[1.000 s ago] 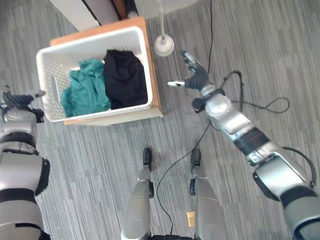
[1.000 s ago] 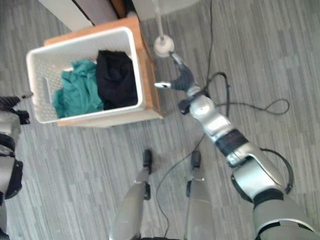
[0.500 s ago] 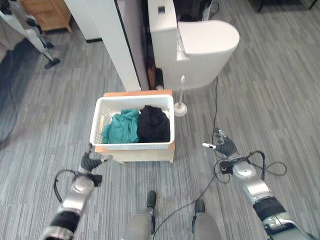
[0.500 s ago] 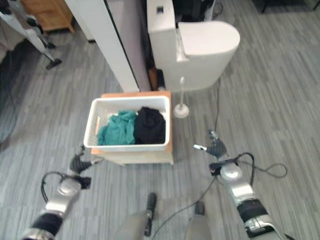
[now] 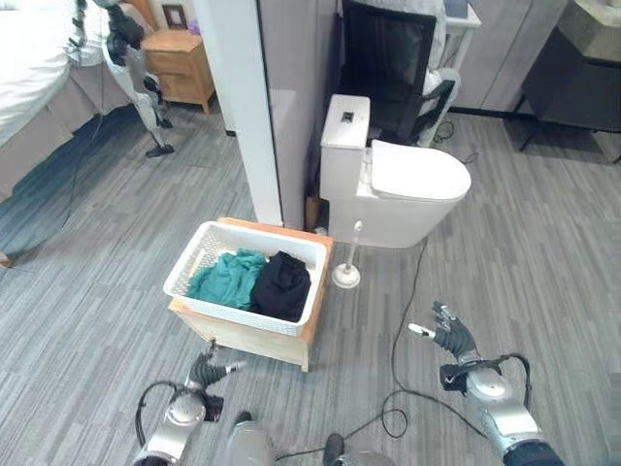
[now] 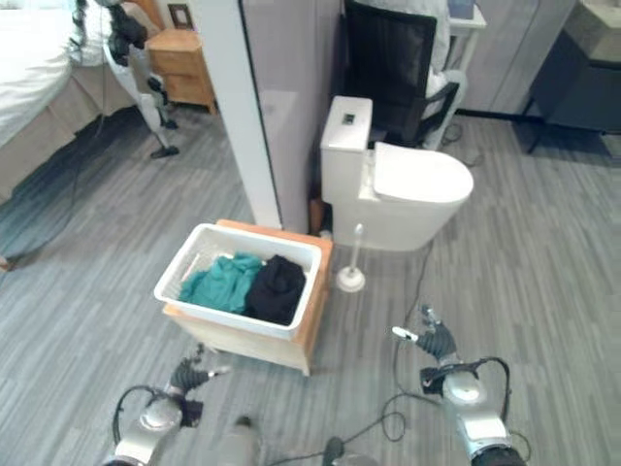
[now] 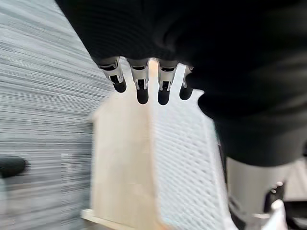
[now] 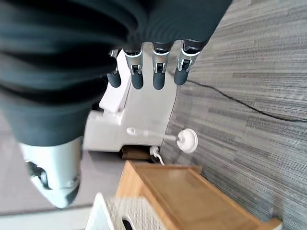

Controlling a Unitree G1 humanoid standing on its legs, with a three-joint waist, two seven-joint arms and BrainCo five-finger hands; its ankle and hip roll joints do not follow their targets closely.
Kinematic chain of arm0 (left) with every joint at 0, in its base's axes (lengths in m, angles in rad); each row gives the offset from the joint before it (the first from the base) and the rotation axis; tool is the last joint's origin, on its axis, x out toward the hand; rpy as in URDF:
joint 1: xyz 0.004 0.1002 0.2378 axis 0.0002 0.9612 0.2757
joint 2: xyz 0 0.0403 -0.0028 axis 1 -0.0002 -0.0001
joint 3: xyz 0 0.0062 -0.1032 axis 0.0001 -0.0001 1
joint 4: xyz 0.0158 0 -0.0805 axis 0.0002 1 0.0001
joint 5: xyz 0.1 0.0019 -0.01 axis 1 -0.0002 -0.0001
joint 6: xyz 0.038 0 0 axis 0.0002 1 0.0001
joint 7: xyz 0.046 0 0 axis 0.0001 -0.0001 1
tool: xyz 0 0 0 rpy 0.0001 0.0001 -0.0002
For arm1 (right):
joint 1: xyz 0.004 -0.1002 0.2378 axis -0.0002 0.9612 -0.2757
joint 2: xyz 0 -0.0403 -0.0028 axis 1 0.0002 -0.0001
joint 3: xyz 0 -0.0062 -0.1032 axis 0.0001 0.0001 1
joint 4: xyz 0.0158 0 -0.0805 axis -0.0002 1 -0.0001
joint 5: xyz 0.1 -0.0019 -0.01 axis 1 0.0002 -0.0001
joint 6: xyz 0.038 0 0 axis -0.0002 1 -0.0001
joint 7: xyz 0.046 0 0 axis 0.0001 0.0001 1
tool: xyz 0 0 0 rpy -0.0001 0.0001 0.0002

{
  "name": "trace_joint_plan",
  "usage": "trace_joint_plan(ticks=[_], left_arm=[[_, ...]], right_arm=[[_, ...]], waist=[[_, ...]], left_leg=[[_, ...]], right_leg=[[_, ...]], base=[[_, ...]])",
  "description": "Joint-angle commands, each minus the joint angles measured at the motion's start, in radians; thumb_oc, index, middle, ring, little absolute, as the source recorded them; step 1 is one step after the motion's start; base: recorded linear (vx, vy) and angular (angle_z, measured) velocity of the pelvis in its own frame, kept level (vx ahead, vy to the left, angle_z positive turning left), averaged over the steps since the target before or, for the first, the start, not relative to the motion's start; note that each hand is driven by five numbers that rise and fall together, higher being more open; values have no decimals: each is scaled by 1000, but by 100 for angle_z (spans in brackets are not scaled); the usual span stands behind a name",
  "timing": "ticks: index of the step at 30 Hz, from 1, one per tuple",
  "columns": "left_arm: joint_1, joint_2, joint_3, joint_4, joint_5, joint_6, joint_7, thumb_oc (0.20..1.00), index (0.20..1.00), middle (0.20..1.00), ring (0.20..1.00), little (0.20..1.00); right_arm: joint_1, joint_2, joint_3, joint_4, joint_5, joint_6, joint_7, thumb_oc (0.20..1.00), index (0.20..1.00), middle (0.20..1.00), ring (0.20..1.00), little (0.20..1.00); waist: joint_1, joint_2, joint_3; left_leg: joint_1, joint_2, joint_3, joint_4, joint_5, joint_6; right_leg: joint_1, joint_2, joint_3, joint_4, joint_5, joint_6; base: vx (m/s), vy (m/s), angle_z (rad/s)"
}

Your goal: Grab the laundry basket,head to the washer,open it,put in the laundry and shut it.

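While the white laundry basket [image 5: 248, 278] rests on a low wooden stand [image 5: 254, 337] beside the toilet [image 5: 398, 189], it should be treated as a rigid but light perforated plastic shell, best lifted by its two short-end rims. Its load, a teal garment [image 5: 226, 280] and a black garment [image 5: 282, 284], is soft and will shift if tilted. The left hand [image 5: 206, 373] and right hand [image 5: 449, 336] hang low on either side, apart from the basket, fingers relaxed and empty.
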State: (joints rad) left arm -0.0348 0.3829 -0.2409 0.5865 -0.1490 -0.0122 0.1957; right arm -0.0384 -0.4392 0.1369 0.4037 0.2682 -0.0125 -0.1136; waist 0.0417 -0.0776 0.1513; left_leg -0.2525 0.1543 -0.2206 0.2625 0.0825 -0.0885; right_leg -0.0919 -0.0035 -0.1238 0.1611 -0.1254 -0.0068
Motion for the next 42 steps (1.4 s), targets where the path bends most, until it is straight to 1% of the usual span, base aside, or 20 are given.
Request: trace_joint_plan(ticks=[1, 2, 3, 6, 8, 11, 15, 16, 17, 18, 19, 21, 25, 27, 29, 32, 37, 38, 41, 42], left_arm=[[-49, 35, 41, -79, 67, -37, 63, 1000, 1000, 1000, 1000, 1000], [-52, 44, 50, -93, 90, -40, 79, 1000, 1000, 1000, 1000, 1000], [-52, 61, 74, -142, 123, -48, 100, 1000, 1000, 1000, 1000, 1000], [-52, 86, 104, -179, 155, -47, 123, 1000, 1000, 1000, 1000, 1000], [-53, 115, 153, -226, 194, -43, 161, 1000, 1000, 1000, 1000, 1000], [-58, 143, 209, -308, 230, -44, 186, 1000, 1000, 1000, 1000, 1000], [-126, 191, 255, -351, 287, -33, 227, 1000, 1000, 1000, 1000, 1000], [-167, 215, 261, -341, 292, -26, 239, 1000, 1000, 1000, 1000, 1000], [-244, 262, 258, -308, 305, -9, 245, 1000, 1000, 1000, 1000, 1000], [-363, 312, 220, -241, 308, 15, 256, 1000, 1000, 1000, 1000, 1000], [-381, 315, 210, -228, 306, 12, 260, 1000, 1000, 1000, 1000, 1000], [-504, 372, 157, -155, 307, 39, 254, 1000, 1000, 1000, 1000, 1000], [-820, 460, -40, 92, 247, 81, 212, 1000, 1000, 1000, 1000, 1000], [-950, 469, -125, 192, 239, 93, 204, 1000, 1000, 1000, 1000, 1000], [-1083, 460, -214, 347, 233, 100, 197, 1000, 1000, 1000, 1000, 1000], [-1275, 435, -350, 591, 210, 85, 162, 1000, 1000, 1000, 1000, 1000], [-1393, 422, -431, 759, 191, 85, 124, 1000, 1000, 1000, 1000, 1000], [-1409, 432, -425, 807, 177, 91, 117, 1000, 1000, 1000, 1000, 1000], [-1422, 465, -437, 820, 182, 92, 126, 1000, 1000, 1000, 1000, 1000], [-1425, 526, -449, 815, 213, 100, 138, 1000, 1000, 1000, 1000, 1000]], right_arm=[[-24, -32, -38, -70, 47, -72, -27, 1000, 1000, 1000, 1000, 1000], [-22, -31, -47, -78, 43, -75, -29, 1000, 1000, 1000, 1000, 1000], [-26, -28, -56, -102, 35, -75, -33, 1000, 1000, 1000, 1000, 1000], [-40, -18, -54, -106, 28, -71, -32, 1000, 1000, 1000, 1000, 1000], [-63, -6, -39, -108, 12, -66, -27, 1000, 1000, 1000, 1000, 1000], [-84, 2, -29, -103, 1, -57, -18, 1000, 1000, 1000, 1000, 1000], [-94, 7, -39, -113, 6, -61, -14, 1000, 1000, 1000, 1000, 1000], [-105, 5, -36, -115, 8, -60, -11, 1000, 1000, 1000, 1000, 1000], [-113, 1, -33, -123, 18, -60, -6, 1000, 1000, 1000, 1000, 1000], [-134, -3, -16, -127, 27, -60, -2, 1000, 1000, 1000, 1000, 1000], [-138, 0, -22, -124, 28, -61, -2, 1000, 1000, 1000, 1000, 1000], [-161, -7, -2, -131, 54, -66, 1, 1000, 1000, 1000, 1000, 1000], [-235, -6, 31, -114, 114, -74, -10, 1000, 1000, 1000, 1000, 1000], [-260, -10, 47, -107, 134, -81, -21, 1000, 1000, 1000, 1000, 1000], [-287, -26, 75, -111, 154, -93, -27, 1000, 1000, 1000, 1000, 1000], [-324, -45, 95, -111, 195, -122, -37, 1000, 1000, 1000, 1000, 1000], [-332, -52, 122, -116, 224, -132, -31, 1000, 1000, 1000, 1000, 1000], [-334, -55, 133, -119, 232, -132, -28, 1000, 1000, 1000, 1000, 1000], [-319, -62, 128, -139, 242, -138, -19, 1000, 1000, 1000, 1000, 1000], [-292, -78, 113, -175, 242, -148, -4, 1000, 1000, 1000, 1000, 1000]], waist=[[8, 35, -7], [7, 41, -12], [12, 47, -15], [24, 45, -16], [42, 37, -21], [58, 25, -29], [58, 3, -35], [57, -4, -35], [53, -18, -32], [48, -36, -18], [52, -39, -14], [44, -58, 11], [40, -104, 77], [40, -123, 101], [28, -142, 123], [13, -166, 149], [1, -193, 174], [0, -209, 179], [2, -221, 179], [3, -233, 179]], left_leg=[[88, 38, 14, -221, -6, -14], [92, 30, 25, -213, -11, -22], [113, 0, 44, -202, -38, -21], [141, -18, 70, -209, -55, -14], [168, -34, 96, -223, -74, -1], [191, -40, 123, -243, -86, 7], [195, -40, 128, -264, -88, 6], [197, -36, 129, -275, -86, 5], [197, -27, 131, -287, -82, 4], [189, -16, 130, -292, -73, 1], [187, -16, 129, -292, -72, 0], [170, -5, 124, -291, -66, -3], [115, 21, 111, -277, -52, -8], [95, 29, 102, -274, -44, -10], [75, 38, 97, -274, -34, -16], [45, 49, 91, -275, -21, -20], [22, 62, 94, -275, -13, -23], [18, 67, 103, -273, -14, -23], [15, 74, 108, -275, -15, -25], [8, 80, 103, -282, -12, -28]], right_leg=[[71, -59, 66, -66, 24, 96], [77, -73, 62, -59, 23, 100], [86, -106, 68, -45, 30, 111], [93, -130, 76, -47, 39, 123], [98, -154, 88, -58, 53, 139], [97, -175, 96, -75, 67, 152], [104, -185, 90, -108, 78, 160], [102, -184, 90, -113, 81, 161], [94, -179, 88, -117, 82, 164], [82, -171, 88, -115, 84, 164], [80, -170, 88, -114, 84, 163], [63, -159, 91, -112, 89, 164], [19, -135, 84, -109, 109, 167], [8, -127, 80, -113, 119, 169], [-7, -119, 78, -118, 131, 173], [-34, -110, 73, -126, 147, 180], [-58, -100, 75, -142, 167, 188], [-67, -95, 86, -154, 181, 190], [-73, -92, 88, -167, 188, 191], [-76, -89, 83, -173, 188, 190]], base=[[127, 169, -28], [224, 367, -46], [153, 280, -41], [95, 204, -31], [73, 182, -21], [42, 126, -30], [17, 52, 0], [-21, 26, 4], [-75, 1, 5], [-73, -10, 1], [-93, -29, 2], [-112, -35, 1], [-141, -57, -3], [-86, -48, 0], [-91, -51, 12], [-60, -18, 2], [-14, -5, 0], [-4, -7, -3], [3, -17, -6], [12, -27, -3]])
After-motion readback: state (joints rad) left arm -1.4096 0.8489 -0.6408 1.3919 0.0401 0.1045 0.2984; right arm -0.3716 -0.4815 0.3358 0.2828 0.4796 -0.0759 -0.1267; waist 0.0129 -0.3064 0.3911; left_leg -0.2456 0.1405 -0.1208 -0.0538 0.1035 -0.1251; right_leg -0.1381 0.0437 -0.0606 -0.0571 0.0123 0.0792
